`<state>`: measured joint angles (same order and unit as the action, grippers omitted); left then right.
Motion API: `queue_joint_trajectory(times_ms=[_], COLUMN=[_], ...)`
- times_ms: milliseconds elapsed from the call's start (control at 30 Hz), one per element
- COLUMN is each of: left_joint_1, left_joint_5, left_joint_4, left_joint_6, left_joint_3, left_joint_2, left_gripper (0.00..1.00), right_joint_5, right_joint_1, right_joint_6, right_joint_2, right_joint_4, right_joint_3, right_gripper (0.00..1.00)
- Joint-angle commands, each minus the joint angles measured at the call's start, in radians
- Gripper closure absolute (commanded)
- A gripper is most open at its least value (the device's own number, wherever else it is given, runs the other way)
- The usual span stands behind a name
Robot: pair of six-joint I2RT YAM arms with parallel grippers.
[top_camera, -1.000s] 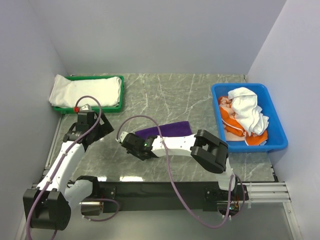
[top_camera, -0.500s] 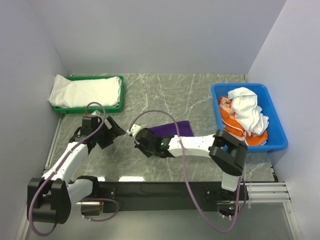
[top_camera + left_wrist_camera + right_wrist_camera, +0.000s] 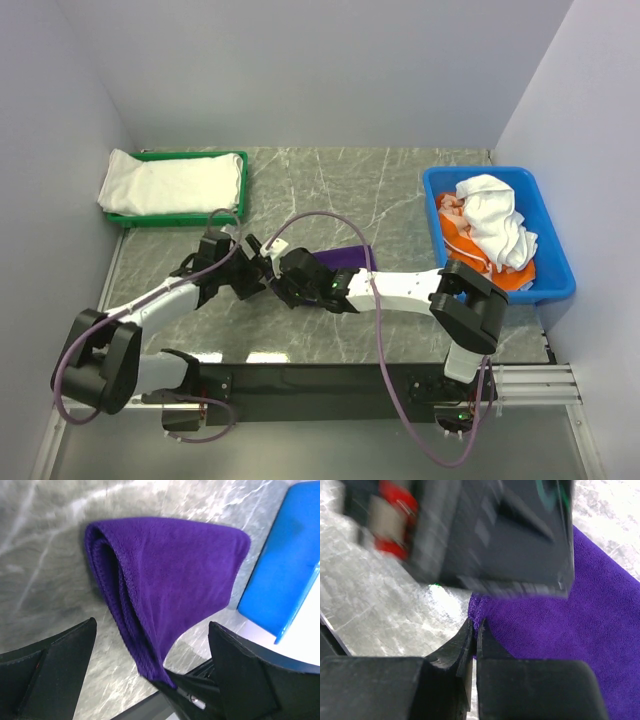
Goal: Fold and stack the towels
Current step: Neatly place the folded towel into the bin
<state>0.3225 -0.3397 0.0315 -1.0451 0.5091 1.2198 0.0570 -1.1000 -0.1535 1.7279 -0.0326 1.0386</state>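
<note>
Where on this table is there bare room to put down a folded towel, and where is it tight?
Bare marble lies at the back between the green tray and the blue bin, and along the near strip in front of the arms. Crowded: mid-table, where the open left gripper and the right gripper are at the purple towel.

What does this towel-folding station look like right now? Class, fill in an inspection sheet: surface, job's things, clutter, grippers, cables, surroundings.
Surface: grey veined marble table.
Job's things: purple towel folded, on the table; white towel folded in the green tray; white and orange towels crumpled in the blue bin.
Clutter: nothing seen.
Grippers: left gripper open, facing the purple towel; right gripper shut on that towel's corner.
Cables: cables loop off both arms.
Surroundings: plain pale walls on three sides.
</note>
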Motion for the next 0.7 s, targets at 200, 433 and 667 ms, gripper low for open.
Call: queue_joint_trajectory(times_ms=[200,433,667], left_joint_1=[0.069,0.07,0.07], left_joint_5=[0.108,0.12,0.177], left_joint_4=[-0.178,-0.236,-0.081], left_joint_6=[-0.173,-0.168,-0.049], left_joint_3=[-0.109,-0.1,0.015], left_joint_2=[0.078,0.164,0.153], left_gripper=[0.05,0.4,0.9], right_joint_5=[-0.016,-0.025,-0.013], right_joint_1=[0.0,-0.001,-0.003], right_joint_6=[-0.04,-0.047,-0.057], right_joint_2=[-0.001,0.006,-0.05], right_joint_4=[-0.095,-0.105,-0.109], right_joint_3=[-0.009,-0.017,-0.046], right_gripper=[1.0,1.0,0.34])
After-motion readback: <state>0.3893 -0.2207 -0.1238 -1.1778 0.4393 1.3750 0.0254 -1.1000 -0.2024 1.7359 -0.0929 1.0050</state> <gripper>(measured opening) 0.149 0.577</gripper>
